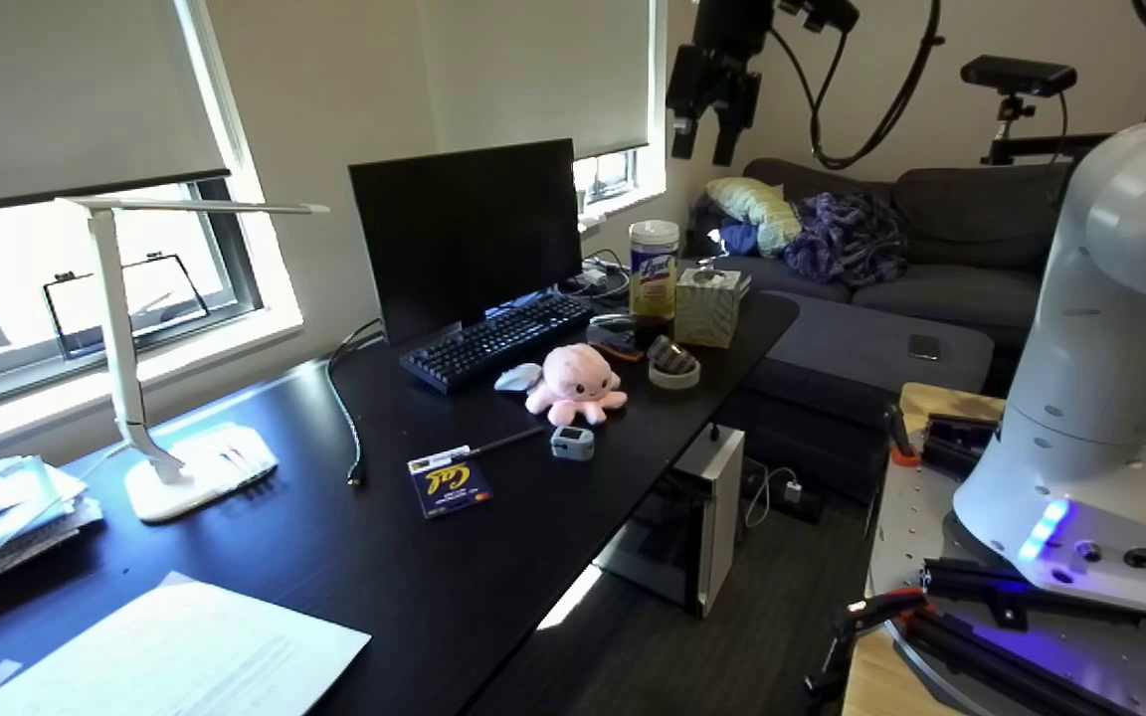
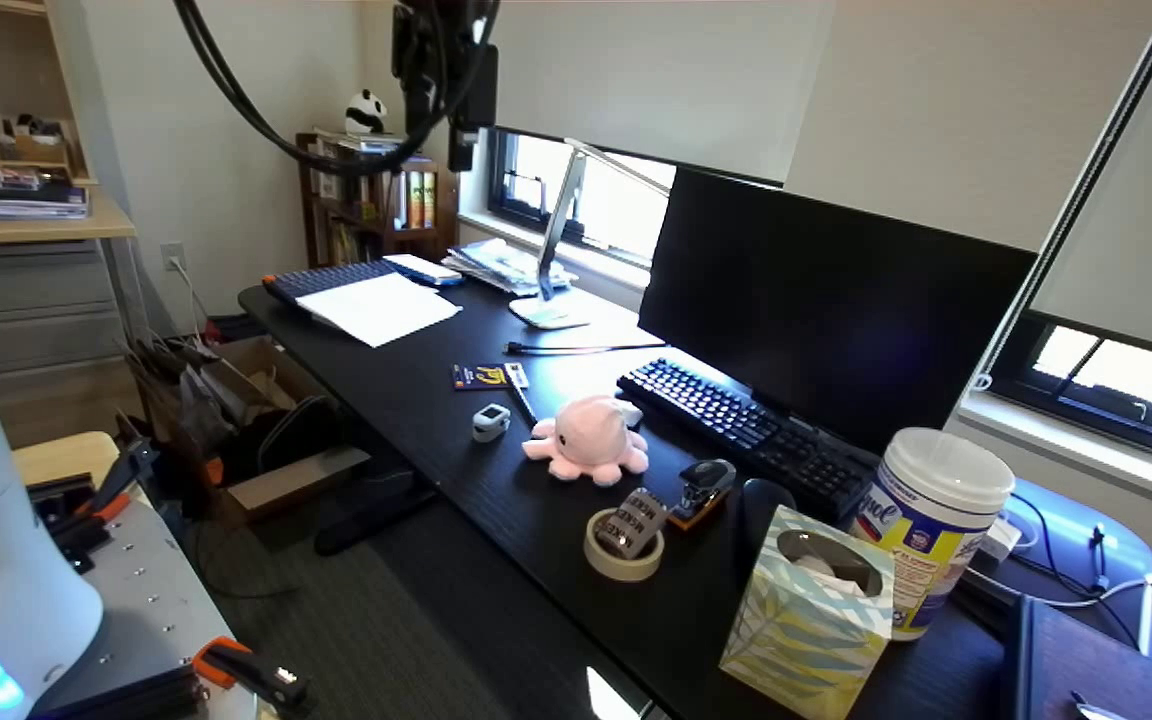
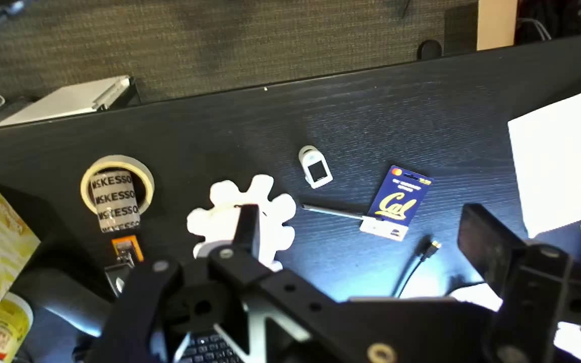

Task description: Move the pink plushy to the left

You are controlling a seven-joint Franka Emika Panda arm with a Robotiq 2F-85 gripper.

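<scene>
The pink plushy (image 1: 576, 376), an octopus-like soft toy with a rounded head and stubby limbs, sits upright on the black desk. It also shows in an exterior view (image 2: 591, 438) between the keyboard and the desk's front edge. In the wrist view the plushy (image 3: 222, 216) looks washed-out white, and the left finger hides part of it. My gripper (image 1: 704, 139) is high above the desk, well apart from the plushy. In the wrist view the gripper (image 3: 361, 214) has its fingers wide apart with nothing between them.
A small white device (image 1: 572, 444), a pen and a blue card (image 1: 451, 487) lie beside the plushy. A tape roll (image 2: 624, 548), stapler (image 2: 704, 490), tissue box (image 2: 811, 620) and wipes tub (image 2: 931, 530) stand on its other side. The keyboard (image 1: 498, 340) and monitor (image 1: 474, 239) are behind.
</scene>
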